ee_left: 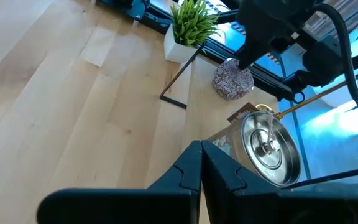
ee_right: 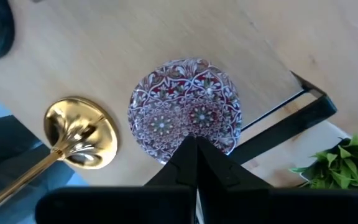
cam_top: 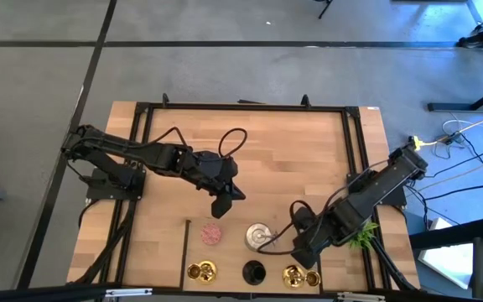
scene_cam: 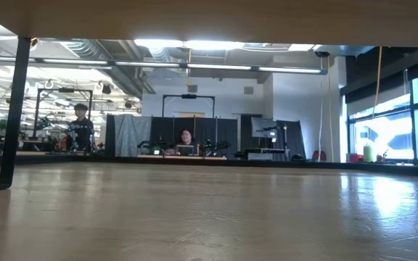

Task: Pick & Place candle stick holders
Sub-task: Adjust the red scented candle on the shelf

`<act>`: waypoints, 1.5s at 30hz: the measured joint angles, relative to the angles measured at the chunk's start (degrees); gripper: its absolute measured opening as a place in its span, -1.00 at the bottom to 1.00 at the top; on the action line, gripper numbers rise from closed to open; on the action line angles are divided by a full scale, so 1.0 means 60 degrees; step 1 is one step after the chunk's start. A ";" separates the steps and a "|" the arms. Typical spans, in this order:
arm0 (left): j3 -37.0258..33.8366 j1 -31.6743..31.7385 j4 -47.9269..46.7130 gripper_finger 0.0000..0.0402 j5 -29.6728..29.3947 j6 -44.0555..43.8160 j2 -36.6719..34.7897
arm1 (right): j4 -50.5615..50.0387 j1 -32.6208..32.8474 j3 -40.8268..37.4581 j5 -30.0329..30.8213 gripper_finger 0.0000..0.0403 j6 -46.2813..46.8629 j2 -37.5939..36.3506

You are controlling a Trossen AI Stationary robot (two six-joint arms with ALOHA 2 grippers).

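Candle stick holders sit along the table's near edge: a pink patterned holder (cam_top: 212, 233), a silver holder (cam_top: 259, 236), a black holder (cam_top: 253, 272) and two gold holders (cam_top: 200, 271). Left gripper (cam_top: 229, 195) hovers pinched together, empty, beyond the pink one. Right gripper (cam_top: 302, 253), likewise pressed together, hides beside the silver; its wrist view faces a patterned holder. The low view shows bare table (scene_cam: 209, 217) and the room behind it. A green plant (cam_top: 362, 236) stands right.

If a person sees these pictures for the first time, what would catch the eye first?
Probably the row of candle holders along the table's near edge: the pink patterned holder, the silver holder, the black holder and two gold ones. The right gripper, jaws shut, hangs beside the right gold holder; the left gripper hovers above the pink one.
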 joint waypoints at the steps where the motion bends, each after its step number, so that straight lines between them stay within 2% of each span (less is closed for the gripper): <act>1: 0.0000 0.0000 -0.0002 -0.99 0.0000 0.0000 0.0000 | -0.0005 0.0002 0.0000 0.0012 -1.00 -0.0004 0.0018; 26: 0.0000 0.0000 -0.0001 -0.99 -0.0055 -0.0168 0.0000 | 0.0175 -0.0009 -0.0011 0.0952 -1.00 -0.0084 0.0039; 45: 0.0000 0.0000 0.0001 -0.99 -0.0073 -0.0253 0.0000 | 0.0649 -0.0123 0.0041 0.1103 -1.00 -0.0503 0.0450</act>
